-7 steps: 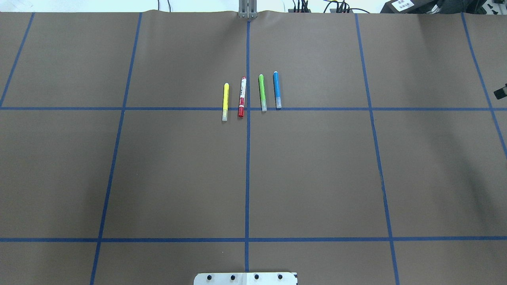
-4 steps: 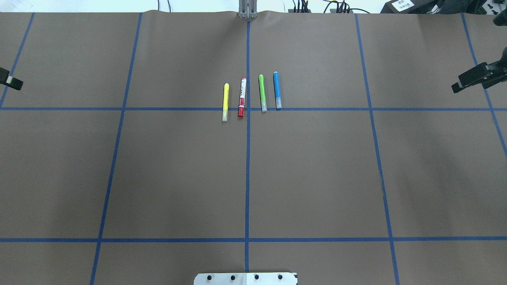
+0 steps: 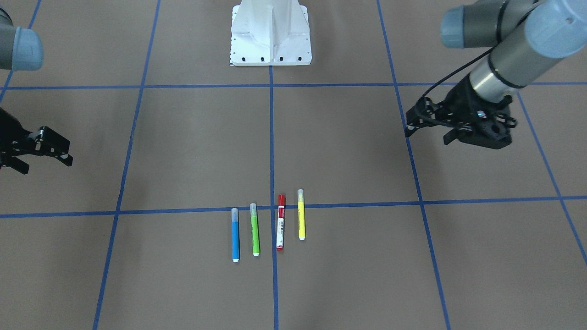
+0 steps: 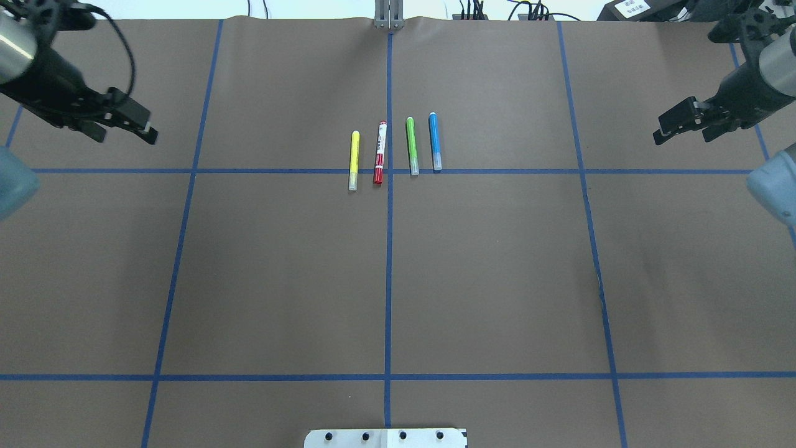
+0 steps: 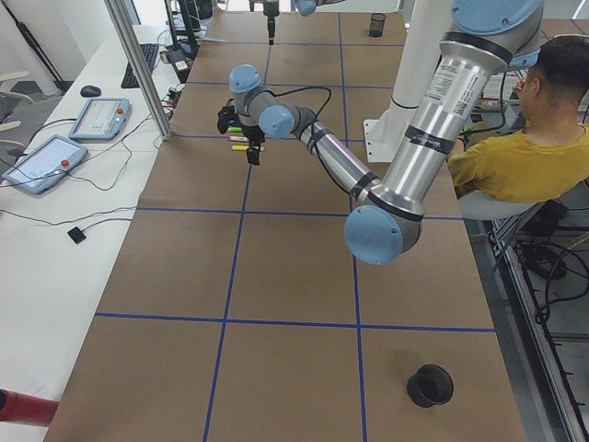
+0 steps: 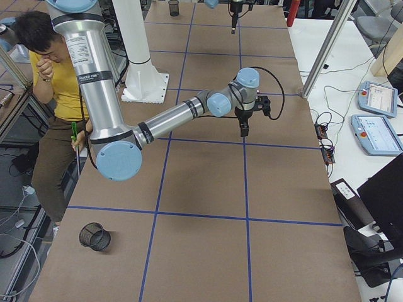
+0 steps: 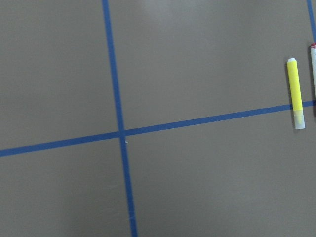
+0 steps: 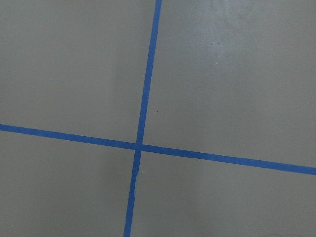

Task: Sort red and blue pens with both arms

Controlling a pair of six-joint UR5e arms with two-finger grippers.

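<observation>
Both arms have swung further in from the sides: the left gripper (image 4: 124, 132) and right gripper (image 4: 684, 137) hover with jaws apart, holding nothing. Well apart from them, the red marker (image 4: 380, 152) and blue highlighter (image 4: 435, 142) lie at mid-table, with a green highlighter (image 4: 411, 146) between them.

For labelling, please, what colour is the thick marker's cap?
The marker's cap is red; the front-facing view shows it best.

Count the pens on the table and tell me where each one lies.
4, side by side near the middle of the table, none touching. From the robot's left: yellow pen, red pen, green pen, blue pen. None seems hidden.
</observation>
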